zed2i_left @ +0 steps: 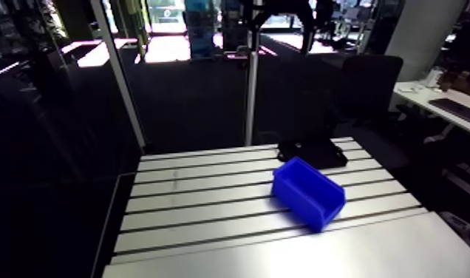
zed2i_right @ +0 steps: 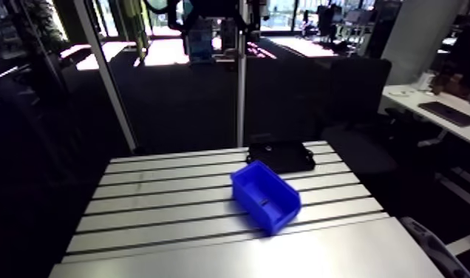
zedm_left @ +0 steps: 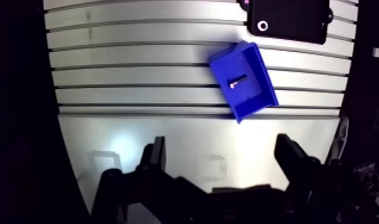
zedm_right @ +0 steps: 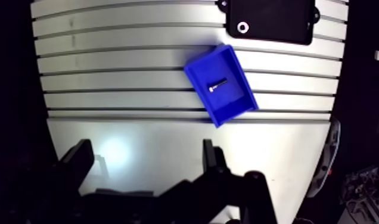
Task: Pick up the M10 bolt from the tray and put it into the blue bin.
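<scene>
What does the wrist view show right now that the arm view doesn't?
Wrist view only: the bolt lying inside the blue bin, and the claw, open and empty. Arm view only: the bin's outer side walls and an upright post behind the tray. Both: the blue bin on the slotted table, the black tray just beyond it.

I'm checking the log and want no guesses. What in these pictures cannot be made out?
Bolt: in the wrist view it lies in the bin, too small to tell size or thread.
Tray: cut off by the wrist view's edge; too dark in the arm view to tell its contents.
Tool: open in the wrist view; its body is dark, cut off by the edge.
</scene>
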`<state>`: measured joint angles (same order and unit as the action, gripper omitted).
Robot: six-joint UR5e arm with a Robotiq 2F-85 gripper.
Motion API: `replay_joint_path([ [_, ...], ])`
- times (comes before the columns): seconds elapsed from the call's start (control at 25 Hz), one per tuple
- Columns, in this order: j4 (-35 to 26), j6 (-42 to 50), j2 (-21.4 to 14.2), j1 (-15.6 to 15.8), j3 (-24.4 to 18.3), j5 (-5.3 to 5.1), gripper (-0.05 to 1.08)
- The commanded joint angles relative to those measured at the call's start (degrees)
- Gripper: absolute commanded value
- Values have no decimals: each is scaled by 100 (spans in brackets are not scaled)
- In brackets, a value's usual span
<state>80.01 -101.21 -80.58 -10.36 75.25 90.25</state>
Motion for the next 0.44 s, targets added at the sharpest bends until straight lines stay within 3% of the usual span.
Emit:
replay_joint_path([
  [0.04, 10, 133, -173, -19, 46, -56, 1],
  [0.44, 36, 203, -234, 16, 126, -82, 1],
])
